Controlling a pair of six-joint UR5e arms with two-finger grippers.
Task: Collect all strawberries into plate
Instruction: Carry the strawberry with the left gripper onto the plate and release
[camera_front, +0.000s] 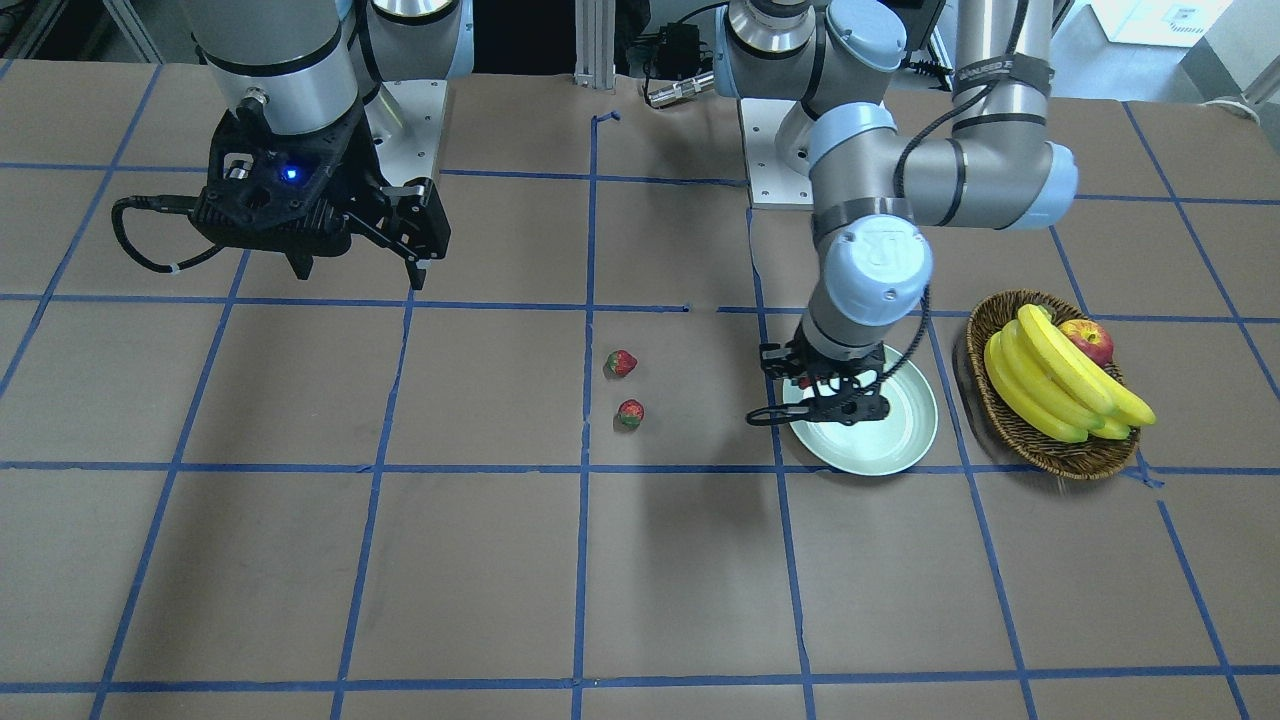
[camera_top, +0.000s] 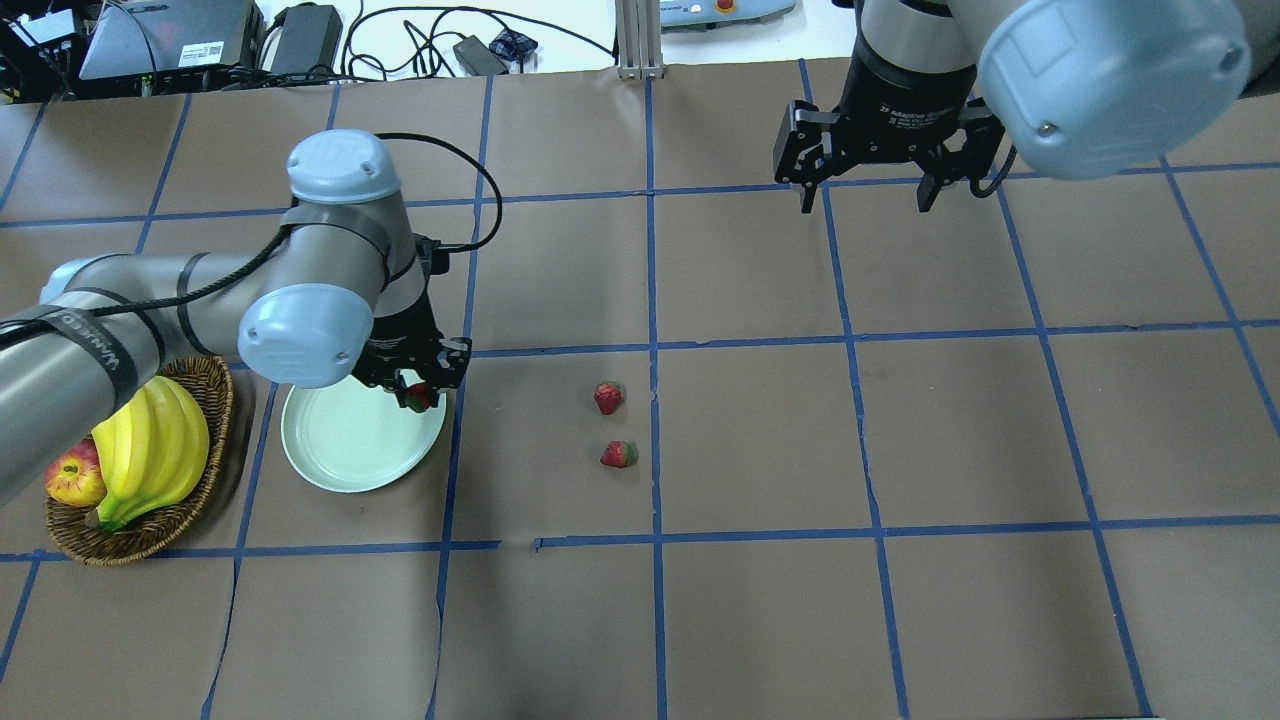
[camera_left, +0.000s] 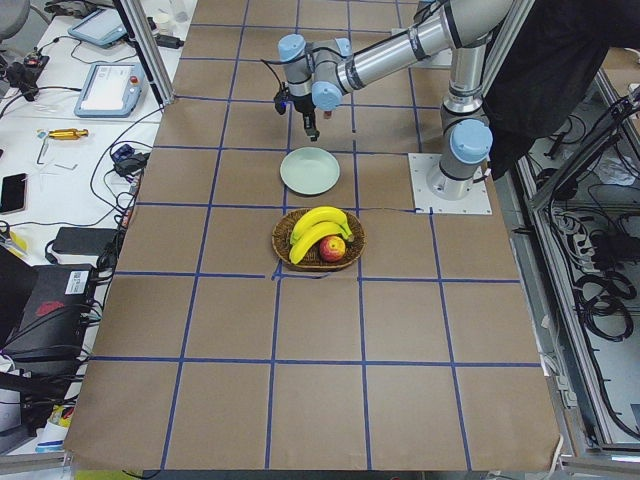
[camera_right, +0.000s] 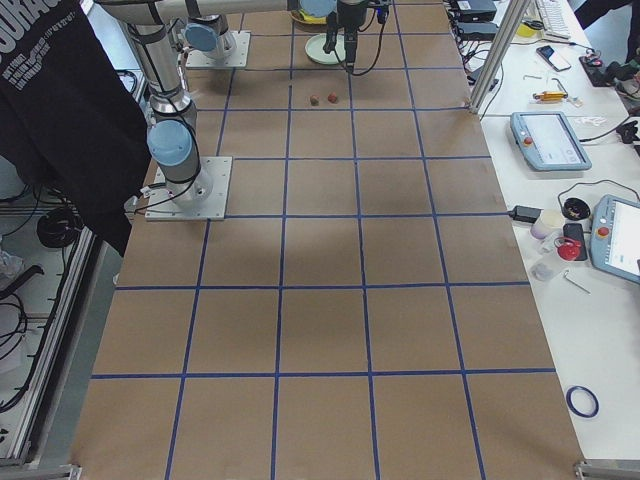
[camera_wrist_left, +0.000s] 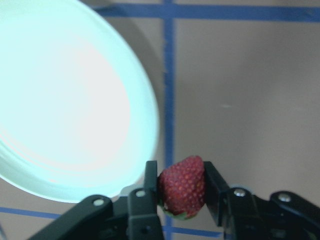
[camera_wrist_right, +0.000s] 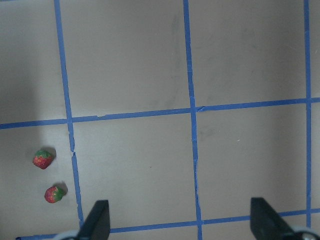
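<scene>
Table as I see it from the remote station. **Left claw** (camera_top: 418, 390): narrowed onto one strawberry (camera_wrist_left: 182, 185), with a finger (camera_wrist_left: 150, 182) pressed to each side of the berry and its green top pointing down toward the wrist. I see it raised above the rim of the plate (camera_top: 340, 480), on the side that faces the table's right end. Whether the berry hangs inside the rim or just outside it I cannot tell.

**Plate:** pale and round, with nothing on it. It lies roughly midway between the robot-side edge and the operators' edge, on the left-end side of the table's centre.

**Loose strawberries:** two lie on the brown paper near the table's centre, well apart from the plate. One (camera_top: 608, 398) is nearer the operators' edge and the other (camera_top: 619, 454) nearer the robot-side edge. They sit close together without touching, just beside a blue tape line.

**Right claw** (camera_top: 865, 200): spread wide and holding nothing. I see it hanging above the table roughly midway between the robot-side edge and the operators' edge, on the right-end side of the centre.

**Basket** (camera_top: 215, 400): wicker, just beside the plate toward the left end. It holds bananas (camera_top: 150, 450) and an apple (camera_top: 75, 478).
</scene>
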